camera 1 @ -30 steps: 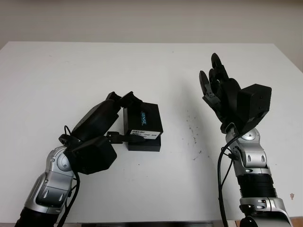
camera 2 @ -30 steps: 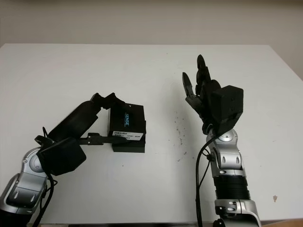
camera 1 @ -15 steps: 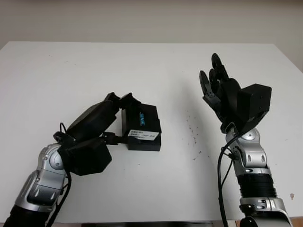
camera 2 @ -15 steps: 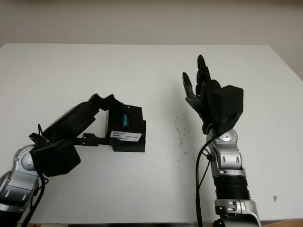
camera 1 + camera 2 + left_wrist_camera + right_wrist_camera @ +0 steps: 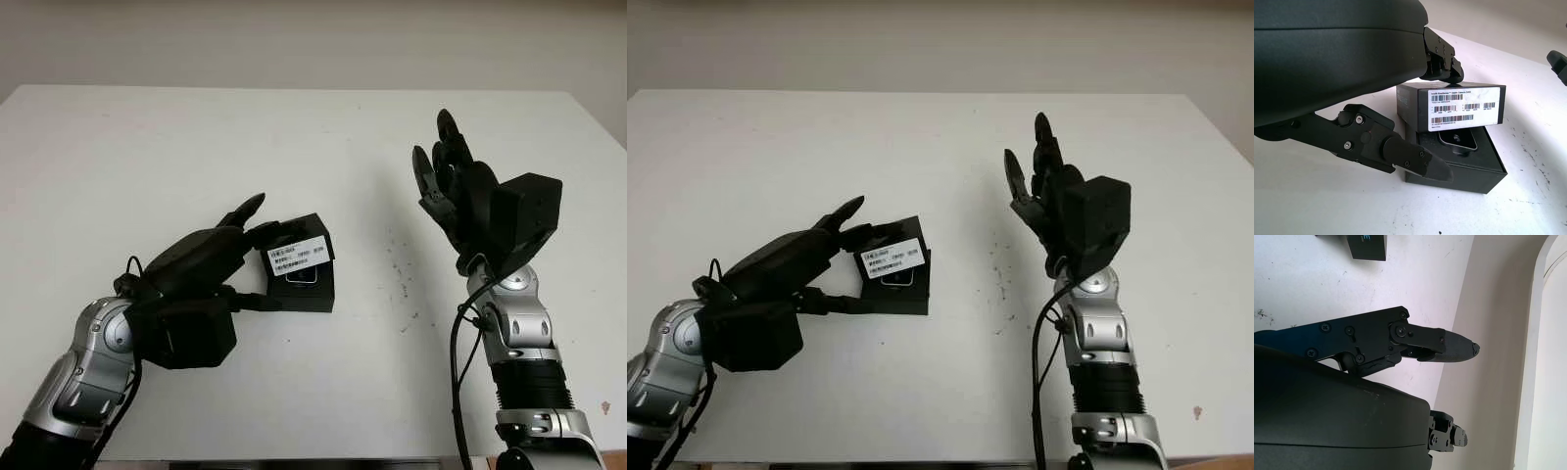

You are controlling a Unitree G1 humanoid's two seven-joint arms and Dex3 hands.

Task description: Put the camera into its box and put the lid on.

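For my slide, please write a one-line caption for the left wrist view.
Left hand tilts the labelled lid over the open black box, the camera already inside.

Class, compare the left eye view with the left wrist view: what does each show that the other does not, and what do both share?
Only the left eye view shows the raised, open right hand above the far right of the white table.

Only the left wrist view shows close up the silver camera lying inside the black box base, and the barcode lines on the lid's white label.

Both show the left hand tipping the black cardboard lid above that base, lid not yet seated.
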